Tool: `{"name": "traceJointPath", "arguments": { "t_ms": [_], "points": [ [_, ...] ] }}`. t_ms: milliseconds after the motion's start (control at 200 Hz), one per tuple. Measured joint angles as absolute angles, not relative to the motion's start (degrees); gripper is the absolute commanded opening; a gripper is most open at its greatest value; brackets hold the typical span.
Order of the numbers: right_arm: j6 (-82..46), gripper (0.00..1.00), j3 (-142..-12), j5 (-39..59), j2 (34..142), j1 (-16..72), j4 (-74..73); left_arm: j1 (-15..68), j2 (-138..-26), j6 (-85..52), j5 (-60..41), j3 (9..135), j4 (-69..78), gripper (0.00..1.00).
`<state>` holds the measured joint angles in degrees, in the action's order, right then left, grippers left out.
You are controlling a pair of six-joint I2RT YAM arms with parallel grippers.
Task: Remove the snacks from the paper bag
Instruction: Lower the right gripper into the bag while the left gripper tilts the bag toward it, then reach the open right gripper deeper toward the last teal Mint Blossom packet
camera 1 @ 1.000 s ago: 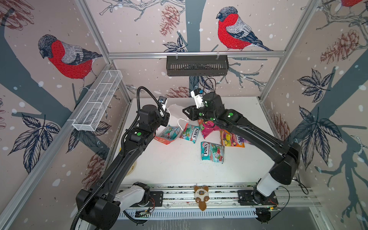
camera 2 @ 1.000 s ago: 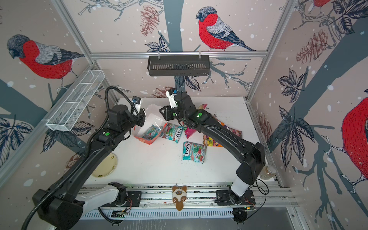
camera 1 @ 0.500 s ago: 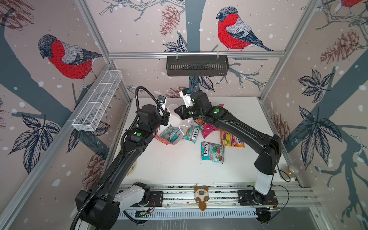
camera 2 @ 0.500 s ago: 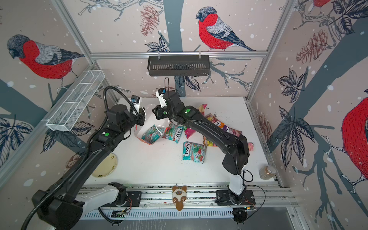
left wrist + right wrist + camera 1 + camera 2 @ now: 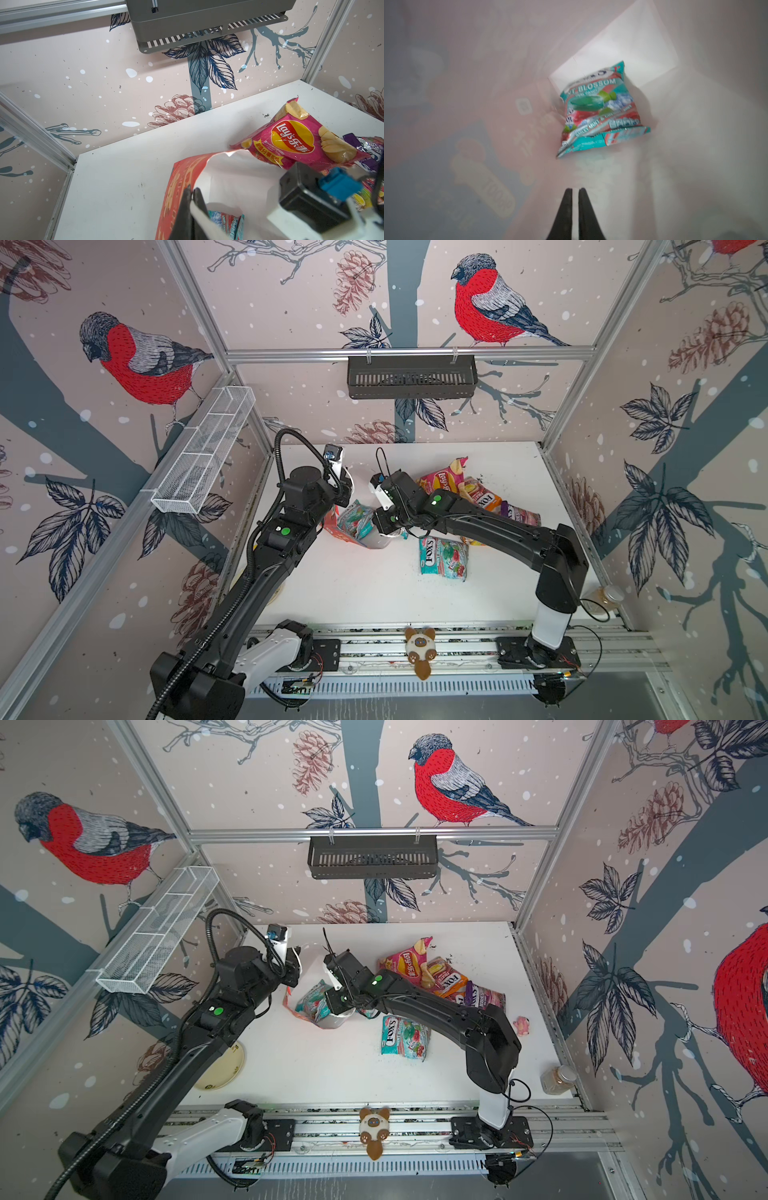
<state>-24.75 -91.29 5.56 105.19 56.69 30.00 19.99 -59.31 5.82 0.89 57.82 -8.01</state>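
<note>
Paper bag (image 5: 182, 172), rim pinched by left gripper (image 5: 190, 193); right gripper (image 5: 575, 192) newly arrived in its mouth, narrowed nearly shut, empty; one teal packet (image 5: 598, 112) inside, awaiting removal.

My left fingers (image 5: 184, 212) are pressed together on the rim of the paper bag (image 5: 180, 178). The bag is red with gold print outside and white inside, and its mouth is open. A teal packet (image 5: 225, 222) sits inside the bag just beside my fingers, partly cut off by the frame edge. Past the bag, a pink Lay's bag (image 5: 295, 143) lies on the white tabletop (image 5: 124, 176), with one corner hidden behind the bag's rim. A purple packet (image 5: 353, 143) lies against the Lay's bag, mostly out of frame. The other arm's black housing (image 5: 307, 195), with a blue plug, is over the bag mouth and blurred. A dark slotted basket (image 5: 207, 22) hangs on the back wall (image 5: 83, 83).
</note>
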Motion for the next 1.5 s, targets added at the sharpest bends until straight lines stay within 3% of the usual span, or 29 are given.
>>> {"name": "traceJointPath", "arguments": {
  "t_ms": [190, 300, 365, 630, 1121, 1501],
  "points": [
    [-22.35, 0.12, -86.61, 2.63, 105.03, 58.63, 31.99, 20.03, -57.87, 4.03, -1.45, 57.43, -8.12, 0.0],
    [-21.47, 0.22, -85.14, 1.56, 104.99, 58.46, 33.19, 20.25, -58.0, 2.85, -2.48, 57.36, -8.34, 0.0],
    [-20.97, 0.22, -85.43, 1.65, 104.99, 57.82, 33.19, 20.71, -58.39, 1.8, -2.7, 57.36, -8.38, 0.0],
    [-25.41, 0.29, -88.62, 8.56, 105.69, 51.31, 28.84, 27.0, -61.65, 1.32, -0.08, 57.89, -8.88, 0.0],
    [-25.36, 0.32, -88.18, 13.8, 109.89, 51.88, 27.24, 30.33, -65.89, -2.63, 5.08, 61.82, -9.3, 0.0],
    [-26.89, 0.46, -92.29, 17.63, 114.91, 50.48, 28.21, 32.47, -67.11, -4.21, 7.77, 62.43, -9.04, 0.0]
  ]
}}
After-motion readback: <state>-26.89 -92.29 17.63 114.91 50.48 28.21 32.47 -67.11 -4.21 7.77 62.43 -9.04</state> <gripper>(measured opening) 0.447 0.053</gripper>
